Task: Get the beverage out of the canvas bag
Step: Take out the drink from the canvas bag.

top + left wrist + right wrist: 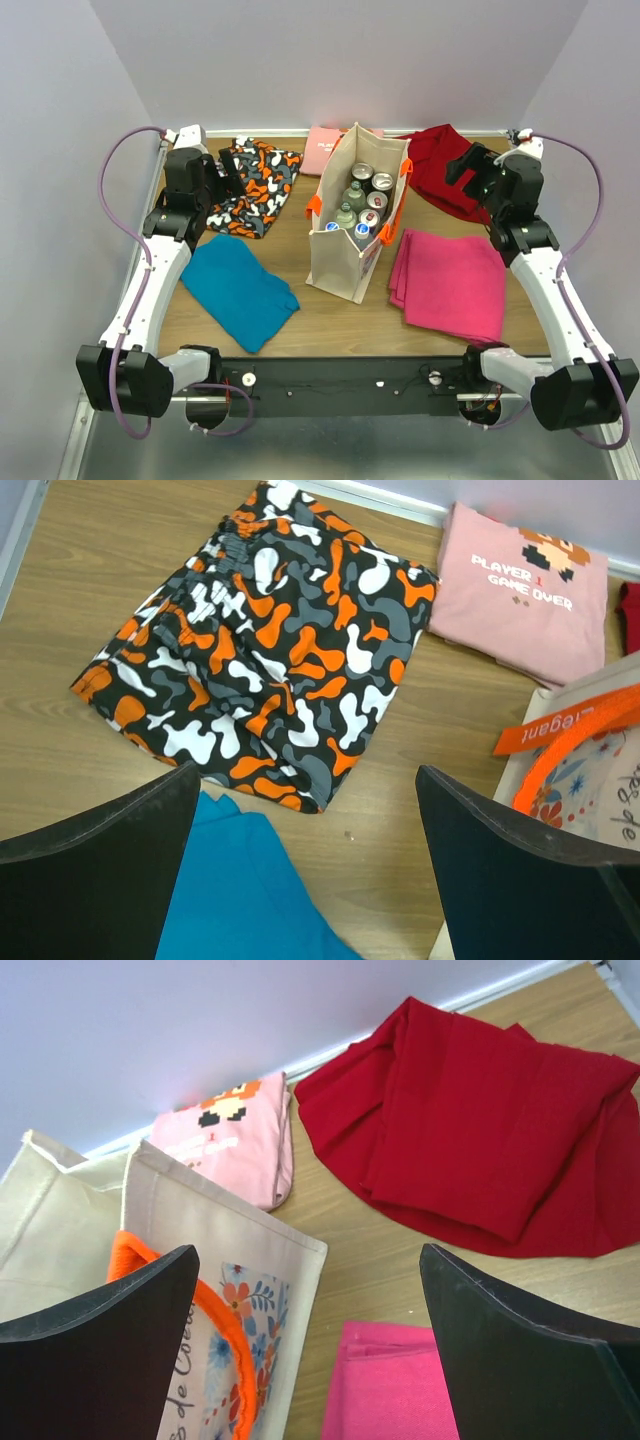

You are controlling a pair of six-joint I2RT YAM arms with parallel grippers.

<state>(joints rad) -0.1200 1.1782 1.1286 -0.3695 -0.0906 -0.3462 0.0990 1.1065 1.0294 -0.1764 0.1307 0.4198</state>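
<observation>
The right claw [466, 166], spread and empty, hangs over the far right of the desk [330, 320], with the canvas bag [340, 262] just to its left. The left claw [226, 172], equally spread, sits farther off. The bag stands upright mid-desk, mouth up, long axis near-to-far, with beverage cans [361, 171] upright inside; the 2 arms reach far, wrists tipped down.

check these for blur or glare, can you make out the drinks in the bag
Top external: evenly lit, metal drink cans in the upright beige canvas bag small but clear, slight glints. Left wrist: sharp, print on folded pink shirt readable. Right wrist: softer, no glare.
</observation>
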